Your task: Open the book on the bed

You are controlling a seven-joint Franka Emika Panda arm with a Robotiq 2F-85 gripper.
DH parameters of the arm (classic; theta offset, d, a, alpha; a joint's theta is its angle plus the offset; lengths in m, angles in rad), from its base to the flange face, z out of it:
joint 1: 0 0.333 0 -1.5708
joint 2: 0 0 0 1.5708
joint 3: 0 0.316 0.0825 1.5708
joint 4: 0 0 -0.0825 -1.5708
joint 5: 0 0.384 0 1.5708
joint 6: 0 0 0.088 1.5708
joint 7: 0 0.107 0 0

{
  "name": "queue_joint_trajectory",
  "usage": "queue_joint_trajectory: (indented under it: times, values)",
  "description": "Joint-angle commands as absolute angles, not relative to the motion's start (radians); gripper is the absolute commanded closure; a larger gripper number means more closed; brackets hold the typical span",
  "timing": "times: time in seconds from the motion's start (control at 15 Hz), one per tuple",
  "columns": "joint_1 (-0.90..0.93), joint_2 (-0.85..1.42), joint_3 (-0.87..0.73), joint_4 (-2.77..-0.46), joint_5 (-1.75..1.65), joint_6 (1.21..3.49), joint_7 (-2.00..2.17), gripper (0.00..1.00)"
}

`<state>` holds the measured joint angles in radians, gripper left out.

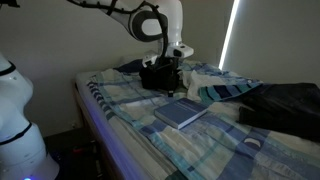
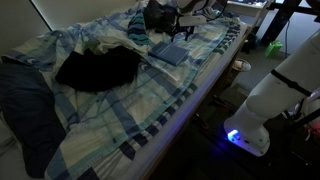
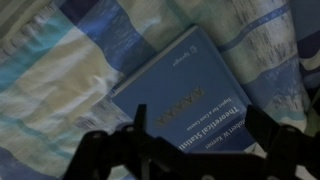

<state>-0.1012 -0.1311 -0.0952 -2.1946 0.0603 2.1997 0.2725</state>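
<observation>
The book (image 1: 182, 112) lies closed and flat on the bed (image 1: 140, 125), which has blue, white and teal plaid bedding. The book also shows in an exterior view (image 2: 170, 52). In the wrist view the grey-blue cover (image 3: 180, 80) with white lettering fills the middle. My gripper (image 3: 200, 128) is open, its two dark fingers spread above the near part of the book and holding nothing. In both exterior views the gripper (image 1: 165, 85) (image 2: 179, 37) hovers just behind the book, near the pillows.
Dark clothing (image 1: 285, 105) (image 2: 97, 68) lies on the bed beside the book. A small grey object (image 1: 252, 143) sits on the bedding near the front. Rumpled plaid pillows (image 1: 215, 75) are by the wall. A white robot body (image 2: 275, 95) stands beside the bed.
</observation>
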Motion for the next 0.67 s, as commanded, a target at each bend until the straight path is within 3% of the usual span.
queue_joint_trajectory:
  times: [0.0,0.6]
  values:
    - [-0.105,-0.131,-0.092,-2.193,0.061,2.196,0.272,0.0]
    - [-0.099,-0.07,-0.102,-2.15,0.129,2.204,0.216,0.0]
